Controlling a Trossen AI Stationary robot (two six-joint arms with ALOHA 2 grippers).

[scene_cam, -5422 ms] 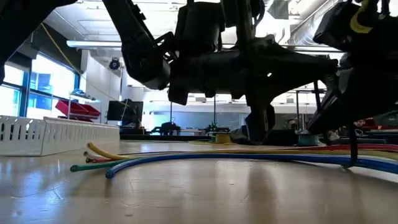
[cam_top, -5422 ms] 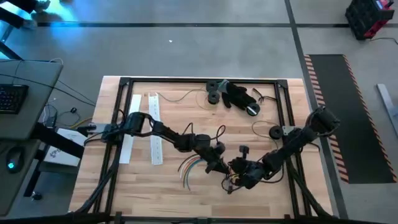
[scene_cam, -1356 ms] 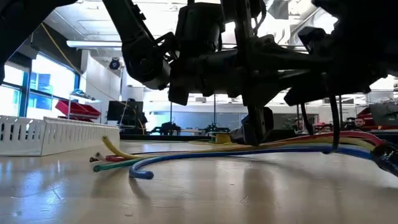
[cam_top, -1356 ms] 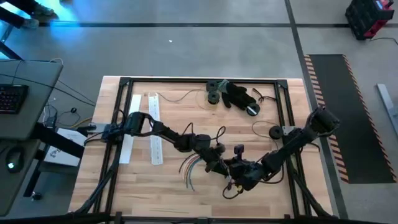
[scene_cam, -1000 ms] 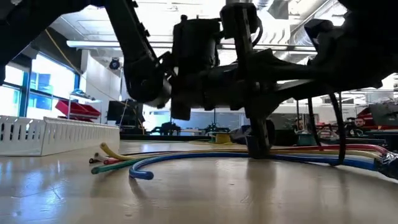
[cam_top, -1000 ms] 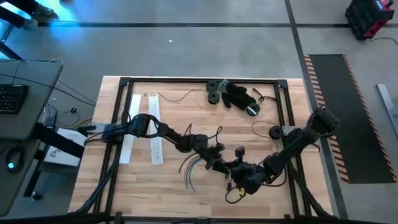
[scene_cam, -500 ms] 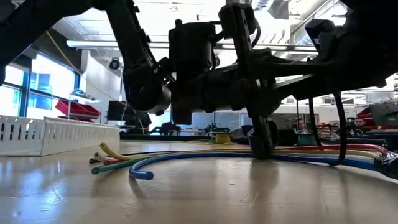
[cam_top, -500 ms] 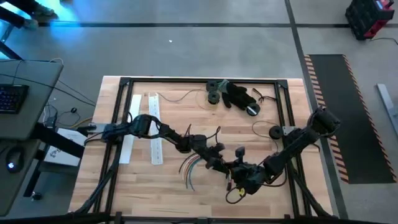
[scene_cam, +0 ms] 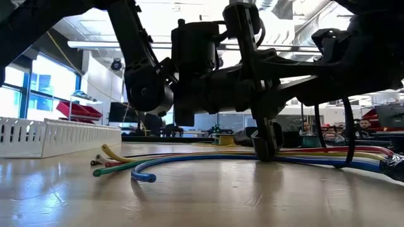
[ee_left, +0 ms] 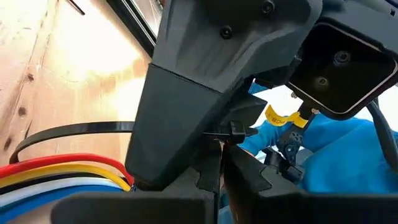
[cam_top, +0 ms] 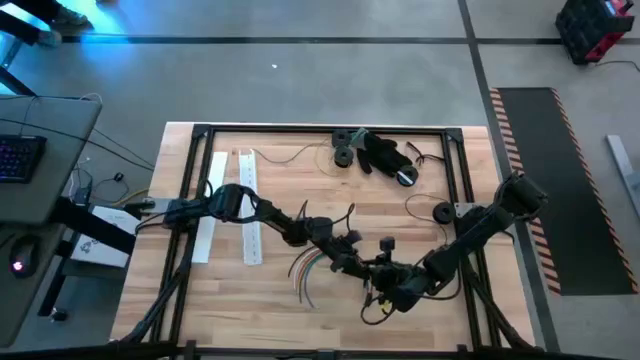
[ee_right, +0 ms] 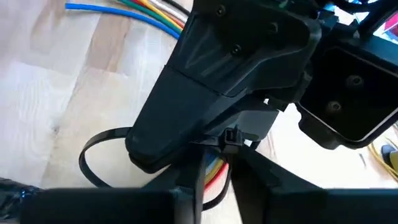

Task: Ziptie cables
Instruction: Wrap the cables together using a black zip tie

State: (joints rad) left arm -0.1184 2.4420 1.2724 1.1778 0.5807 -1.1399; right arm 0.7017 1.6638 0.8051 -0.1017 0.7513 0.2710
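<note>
1. Overhead, two dark arms meet near the front middle of the pale wooden table (cam_top: pixel 240 300). The left gripper (cam_top: pixel 352 264) and right gripper (cam_top: pixel 385 285) sit almost touching, over the bundle of thin coloured cables (cam_top: pixel 303 268), whose loose ends fan out just to the left. From here I cannot tell how either gripper's fingers stand.

2. At table height, the cables (scene_cam: pixel 189 161) lie flat on the wood: yellow, red, green and blue strands curving together. A dark finger of the left gripper (scene_cam: pixel 264 144) comes down onto them.

3. From the left wrist, red, yellow, white and blue cables (ee_left: pixel 68 176) run under the opposite gripper, and a thin black plastic ziptie (ee_left: pixel 68 132) loops around them.

4. From the right wrist, the ziptie (ee_right: pixel 106 155) shows as an open loop. Its small head (ee_right: pixel 231 135) sits pinched between the fingers of the left gripper (ee_right: pixel 214 138). The right gripper's own hold is unclear.

5. Judgement: the loop is threaded but slack, so tightening is in hand. Next, the tail needs pulling while the head stays pinned.

6. Containers: a white slotted plastic tray (scene_cam: pixel 60 137) stands at the left. Its contents are hidden.
</note>
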